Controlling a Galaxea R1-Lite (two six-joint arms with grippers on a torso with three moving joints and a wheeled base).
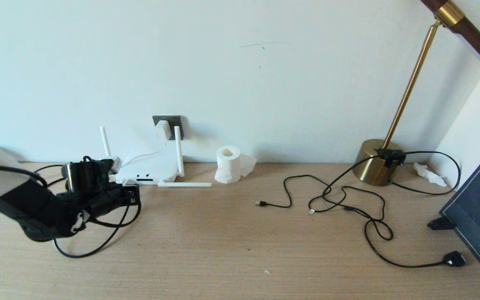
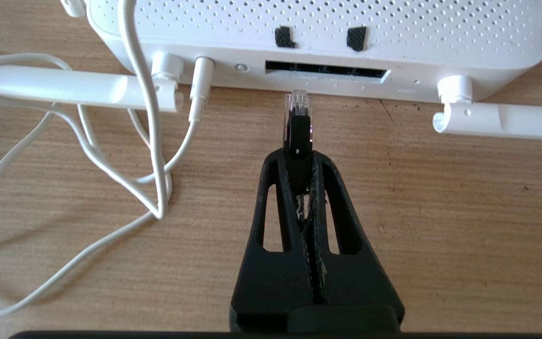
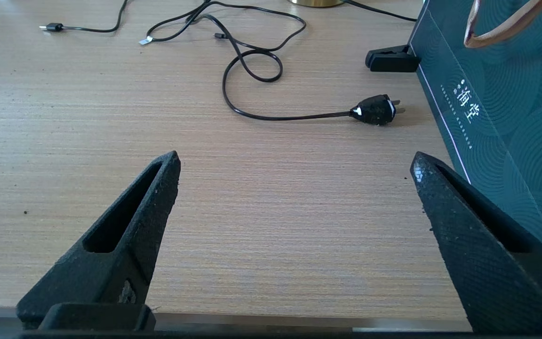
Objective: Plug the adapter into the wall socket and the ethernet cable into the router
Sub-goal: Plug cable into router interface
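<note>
The right gripper hangs over bare desk at the near right, fingers wide apart. At the left, the left gripper pinches the ethernet cable, its clear tip just short of the router's dark ports. Farther back, the adapter sits in the wall socket, just left of centre a tissue roll.

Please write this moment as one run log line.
adapter: in socket | left end effector: shut on cable plug, just short of router port | right end effector: open, idle
</note>
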